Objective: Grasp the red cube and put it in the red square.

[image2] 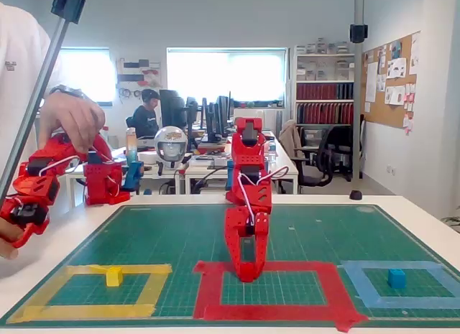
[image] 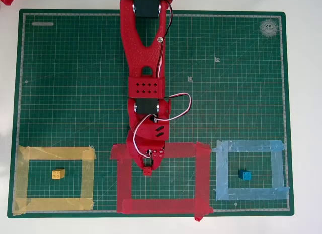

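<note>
A big green mat lies on a white table. Three tape frames sit in a row along its near edge.

On the left in the overhead view is the yellow tape frame. The yellow cube sits inside it on the green, away from the tape. In the fixed view the yellow cube is also on the left.

In the middle is the red square, the biggest frame. The red arm reaches down the mat from the far side and bends over the top strip of this frame. The gripper points down into the left part of the red square. Its two fingers come close together at the tips, and a small red block is pinched there. This looks like the red cube. It is the same red as the arm, so its edges are hard to make out. In the fixed view the gripper stands almost straight up and down. The red cube is at its tip, low on the green inside the red square. It seems to touch the mat, but that is not sure.

On the right is the light-blue tape frame. The blue cube sits inside it, near the middle. The fixed view shows the blue cube on the right too.
</note>
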Controlling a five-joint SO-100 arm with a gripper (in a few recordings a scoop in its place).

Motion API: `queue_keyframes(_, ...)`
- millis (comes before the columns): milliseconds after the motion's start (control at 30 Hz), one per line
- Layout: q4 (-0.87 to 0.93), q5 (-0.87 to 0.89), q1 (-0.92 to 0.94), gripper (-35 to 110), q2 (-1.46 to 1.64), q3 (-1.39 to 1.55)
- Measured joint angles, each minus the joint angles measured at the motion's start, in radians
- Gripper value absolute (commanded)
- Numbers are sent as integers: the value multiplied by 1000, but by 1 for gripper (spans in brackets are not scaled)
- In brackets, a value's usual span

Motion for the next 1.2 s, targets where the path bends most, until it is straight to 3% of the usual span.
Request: queue_keyframes(1200, 0, -2, 0, 12, 37, 58)
